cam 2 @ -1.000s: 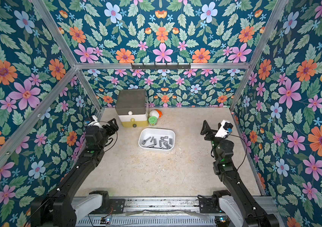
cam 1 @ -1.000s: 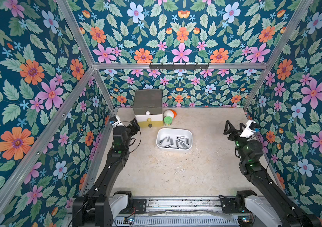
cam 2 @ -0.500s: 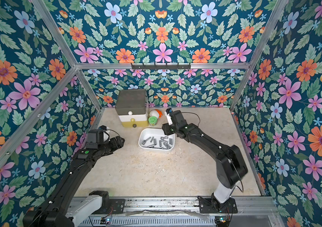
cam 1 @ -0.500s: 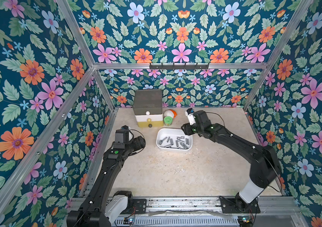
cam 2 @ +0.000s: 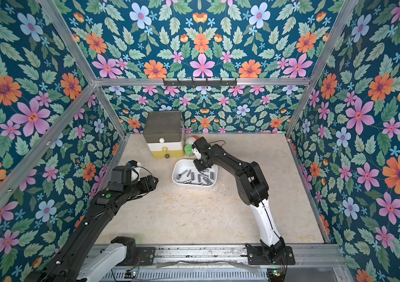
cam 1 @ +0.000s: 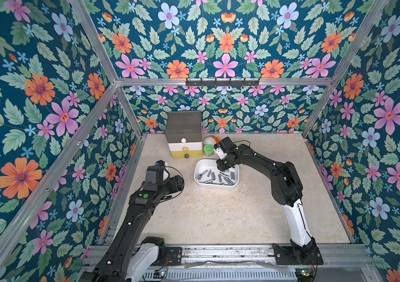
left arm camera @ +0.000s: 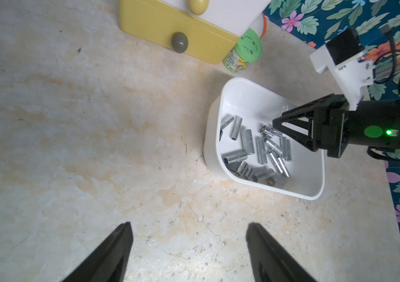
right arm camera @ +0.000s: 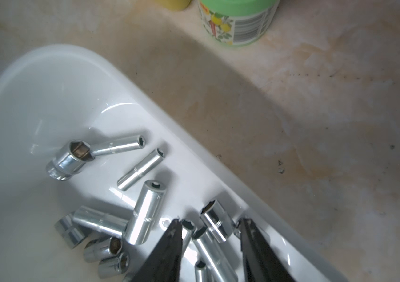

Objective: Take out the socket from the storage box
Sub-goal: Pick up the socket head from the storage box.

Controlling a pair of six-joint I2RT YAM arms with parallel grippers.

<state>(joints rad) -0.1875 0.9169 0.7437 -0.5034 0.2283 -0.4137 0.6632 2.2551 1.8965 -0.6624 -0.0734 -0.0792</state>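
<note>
your right end effector (right arm camera: 211, 244) hangs half open inside the storage box (right arm camera: 47, 80), astride a socket (right arm camera: 217, 224) beside its wall, gripping nothing yet. centre on one socket before closing. left end effector (left arm camera: 189, 227) gapes empty.

Robot lab test cell, floral-papered walls (cam 1: 47, 97), aluminium frame (cam 1: 145, 81), two arms (cam 1: 289, 185) on rail (cam 1: 218, 252).

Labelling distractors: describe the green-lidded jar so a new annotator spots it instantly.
Find the stacked drawer tower against the back wall. Beside its yellow bottom drawer, just behind the white storage box of sockets, stands a small jar. Its bright green lid and printed label set it apart from the white-and-orange object behind it.
</note>
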